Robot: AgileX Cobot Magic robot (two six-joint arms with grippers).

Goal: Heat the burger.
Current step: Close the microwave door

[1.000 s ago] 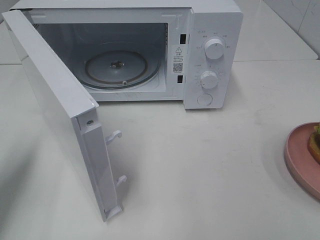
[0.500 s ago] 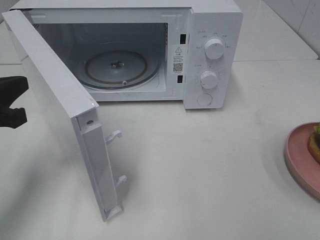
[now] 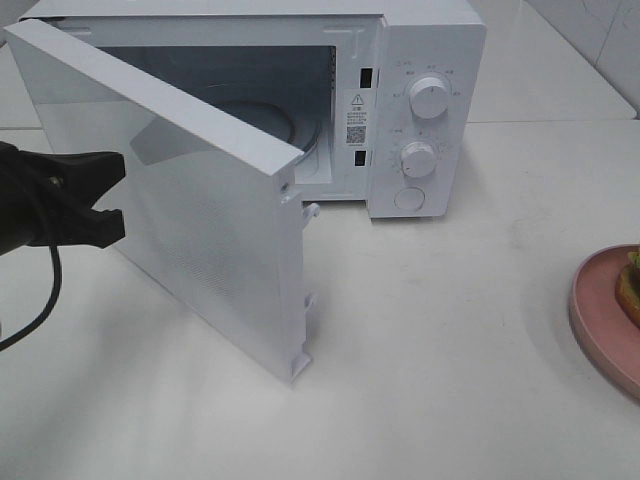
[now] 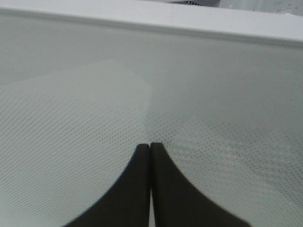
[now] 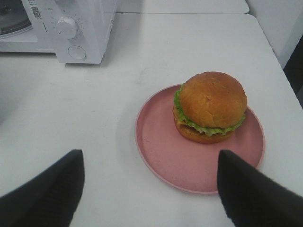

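The burger [image 5: 210,106], with a golden bun and green lettuce, sits on a round pink plate [image 5: 161,151]; only a sliver of the burger [image 3: 632,285] shows at the right edge of the exterior view. My right gripper [image 5: 149,156] hovers open over the near side of the plate, holding nothing. The white microwave [image 3: 425,60] has its door [image 3: 200,210] swung about halfway. My left gripper [image 3: 112,192] is shut, and its fingertips [image 4: 142,151] are at the door's outer perforated face [image 4: 151,85].
Two knobs [image 3: 430,97] and a round button [image 3: 408,198] are on the microwave's right panel. The glass turntable [image 3: 300,125] is mostly hidden behind the door. The pink plate [image 3: 600,310] lies at the table's right side, near its edge [image 5: 272,47].
The left gripper came in from the left, and the microwave door has swung from wide open to about halfway shut. The plate and burger have not moved.
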